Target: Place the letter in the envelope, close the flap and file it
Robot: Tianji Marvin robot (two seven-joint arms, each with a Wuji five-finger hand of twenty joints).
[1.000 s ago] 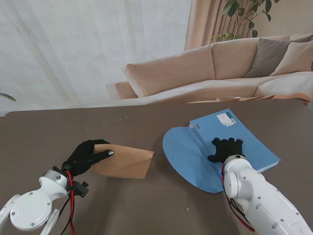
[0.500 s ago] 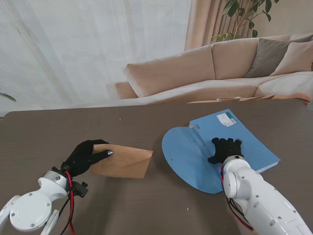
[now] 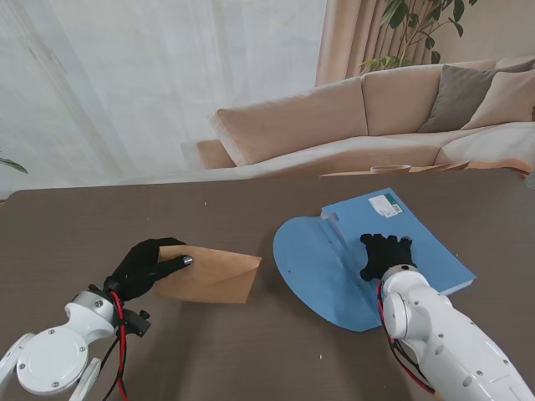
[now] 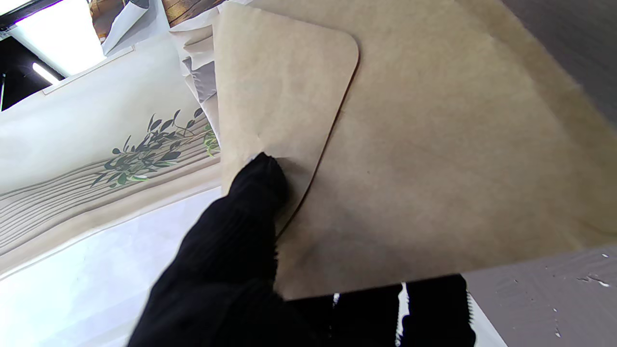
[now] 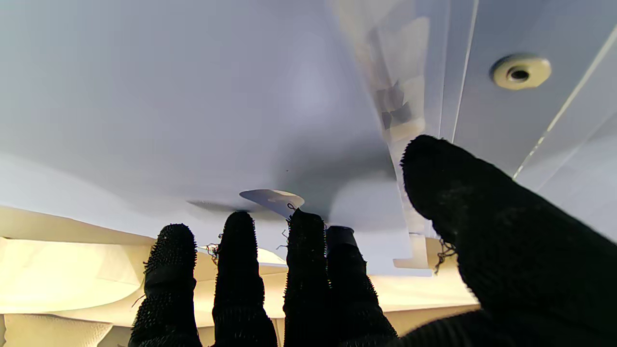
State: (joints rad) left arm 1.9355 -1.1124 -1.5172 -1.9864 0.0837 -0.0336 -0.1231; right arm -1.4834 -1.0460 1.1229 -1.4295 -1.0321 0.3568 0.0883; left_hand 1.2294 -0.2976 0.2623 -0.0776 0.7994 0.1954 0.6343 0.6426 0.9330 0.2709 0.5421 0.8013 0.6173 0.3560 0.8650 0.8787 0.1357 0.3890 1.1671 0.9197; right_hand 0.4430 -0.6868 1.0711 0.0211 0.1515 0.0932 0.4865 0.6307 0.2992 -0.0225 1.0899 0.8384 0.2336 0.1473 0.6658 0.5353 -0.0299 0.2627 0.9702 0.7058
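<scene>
My left hand [image 3: 144, 267] pinches the brown envelope [image 3: 211, 276] left of the blue folder [image 3: 401, 238]; my right hand [image 3: 383, 256] presses spread fingers on that folder.

Beyond my dark brown table [image 3: 251, 213] stands a beige sofa [image 3: 351, 117] with grey cushions [image 3: 458, 96], sheer white curtains [image 3: 159, 83], and a leafy plant [image 3: 418, 25].

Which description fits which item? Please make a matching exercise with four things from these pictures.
Things:
1. brown envelope
2. blue file folder
3. left hand
4. right hand

Descriptions:
a. lies open, round flap spread towards the robot's left
b. rests spread on blue plastic
c. flap closed, held at one end
d. grips brown paper

Pairs: 1-c, 2-a, 3-d, 4-b
</scene>
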